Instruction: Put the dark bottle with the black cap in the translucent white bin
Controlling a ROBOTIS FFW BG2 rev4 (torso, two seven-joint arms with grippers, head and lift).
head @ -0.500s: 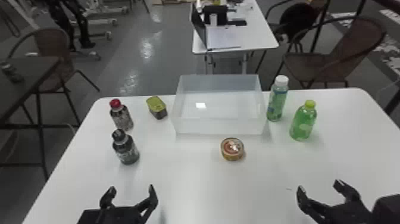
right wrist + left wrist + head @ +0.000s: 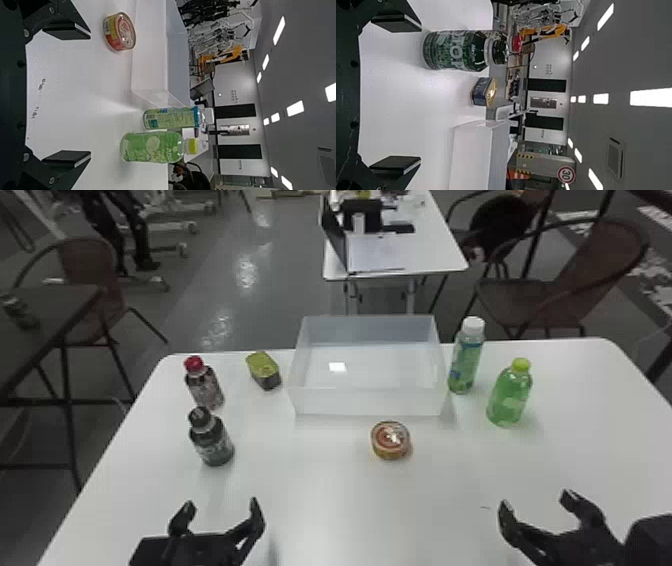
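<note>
Table survey: four bottles, two tins and the translucent white bin (image 2: 150, 51), all upright.
The right gripper (image 2: 536, 500) is over the white table (image 2: 71, 95), its flat black fingers (image 2: 65, 31) spread wide. The red-and-yellow round tin (image 2: 119, 31) sits before the bin's near wall. To the bin's right, toward the table's far edge, stand a white-capped bottle with a green-and-blue label (image 2: 172, 118) and, just beside it but farther from that edge, a green bottle with a yellow cap (image 2: 152, 147). Small dark marks (image 2: 41, 84) noted on the tabletop.
</note>
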